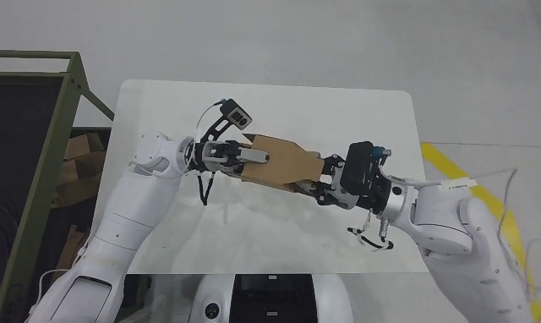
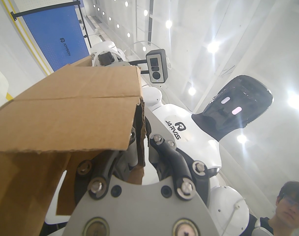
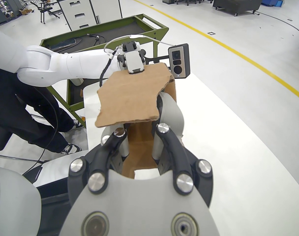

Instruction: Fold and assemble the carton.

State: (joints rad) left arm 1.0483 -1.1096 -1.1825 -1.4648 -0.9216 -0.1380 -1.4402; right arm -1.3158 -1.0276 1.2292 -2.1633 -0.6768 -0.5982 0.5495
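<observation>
The carton (image 1: 283, 162) is held up over the middle of the white table (image 1: 338, 112), only partly folded, with flaps hanging loose. One end is pinched by the left gripper (image 1: 254, 154), which is clamped on a flap edge. The other end is grabbed by the right gripper (image 3: 142, 124), closed on a side panel. A green cart (image 1: 34, 55) is parked just beside the table's left side.

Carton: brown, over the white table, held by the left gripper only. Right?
No. Both hold the carton: the left gripper at one end, the right gripper at the other, clear in the top view. Brown and over the white table stands.
</observation>
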